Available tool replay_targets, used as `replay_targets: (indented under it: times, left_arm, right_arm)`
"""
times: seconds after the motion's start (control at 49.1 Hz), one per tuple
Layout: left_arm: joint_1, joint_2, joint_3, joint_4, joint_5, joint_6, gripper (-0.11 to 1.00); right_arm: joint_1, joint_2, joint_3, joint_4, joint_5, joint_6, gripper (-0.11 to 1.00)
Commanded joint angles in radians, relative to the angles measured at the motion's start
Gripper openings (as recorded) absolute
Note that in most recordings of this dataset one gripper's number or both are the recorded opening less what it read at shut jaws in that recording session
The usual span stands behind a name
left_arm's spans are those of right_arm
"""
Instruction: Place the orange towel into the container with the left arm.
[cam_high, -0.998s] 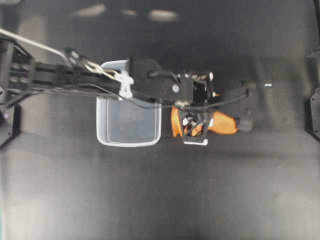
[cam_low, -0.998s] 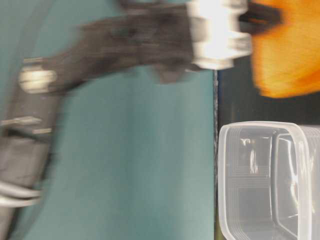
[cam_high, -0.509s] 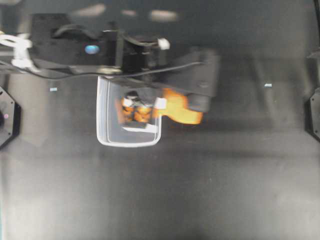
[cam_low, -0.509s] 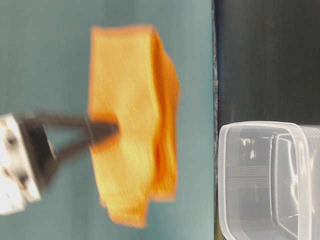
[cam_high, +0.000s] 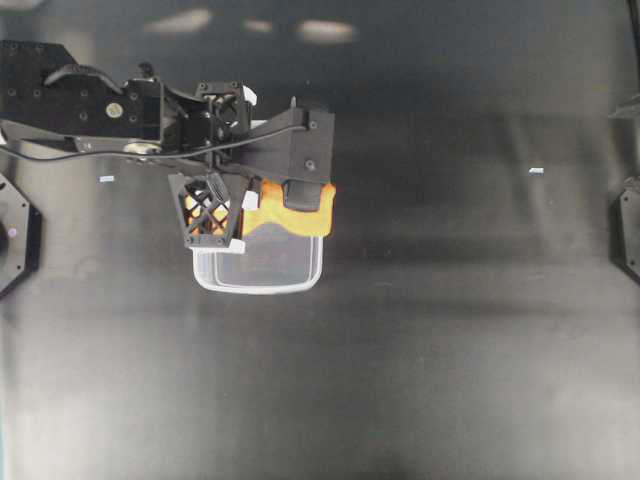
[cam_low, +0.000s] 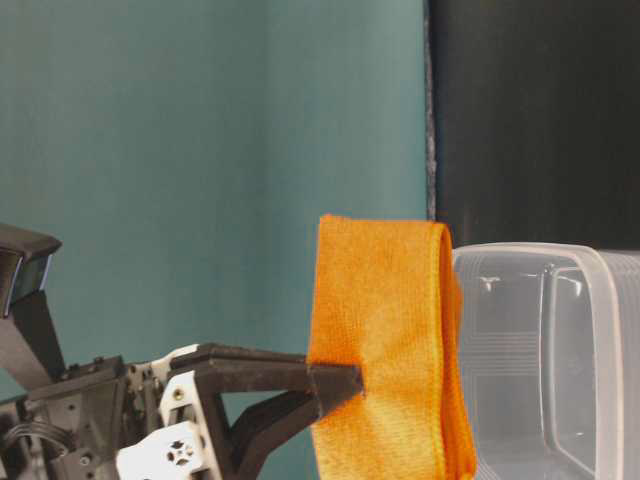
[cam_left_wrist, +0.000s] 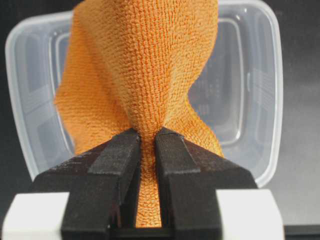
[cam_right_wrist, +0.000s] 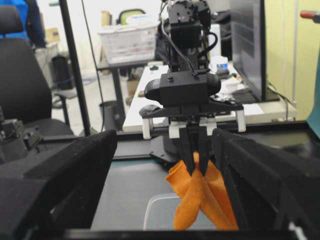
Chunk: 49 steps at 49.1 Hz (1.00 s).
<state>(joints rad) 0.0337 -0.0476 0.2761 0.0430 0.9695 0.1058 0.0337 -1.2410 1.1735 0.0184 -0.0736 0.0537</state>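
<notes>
The left gripper (cam_left_wrist: 147, 150) clamps the orange towel (cam_left_wrist: 145, 75) above the container (cam_left_wrist: 260, 90); off-centre release drapes cloth over the rim.

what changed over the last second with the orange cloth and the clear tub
The left gripper, shut on the folded bright orange microfibre towel throughout, carried it leftward in the overhead view, from the black table right of the clear plastic rectangular container to above the container. The towel now hangs off the table from the closed fingers. The container kept its place, and the right gripper's fingers stayed open.
</notes>
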Motion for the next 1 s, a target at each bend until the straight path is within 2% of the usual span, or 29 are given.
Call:
replay_targets:
  times: [0.0, 0.529, 0.591, 0.713, 0.794, 0.876, 0.977]
  left_arm:
    - [0.011, -0.011, 0.003, 0.002, -0.017, 0.000, 0.06]
    - [0.012, -0.012, 0.055, 0.002, -0.051, -0.003, 0.08]
    - [0.012, -0.011, 0.055, 0.002, -0.055, -0.003, 0.21]
    - [0.008, -0.014, 0.052, 0.002, -0.063, -0.005, 0.60]
    - [0.002, -0.017, 0.043, 0.002, -0.063, -0.009, 0.81]
    - [-0.003, -0.038, 0.028, 0.002, -0.057, -0.009, 0.91]
    - [-0.005, -0.094, -0.005, 0.002, -0.058, -0.011, 0.90]
  right_arm:
    - [0.002, 0.014, -0.008, 0.003, -0.006, 0.000, 0.75]
    - [0.000, 0.014, -0.006, 0.003, -0.005, 0.002, 0.75]
    - [0.002, 0.014, -0.006, 0.003, -0.006, 0.002, 0.75]
    - [0.000, 0.014, -0.006, 0.003, -0.003, 0.002, 0.75]
    - [0.000, 0.014, -0.006, 0.003, -0.003, 0.002, 0.75]
    - [0.000, 0.014, -0.006, 0.003, -0.003, 0.002, 0.75]
    - [0.000, 0.014, -0.006, 0.003, 0.005, 0.002, 0.75]
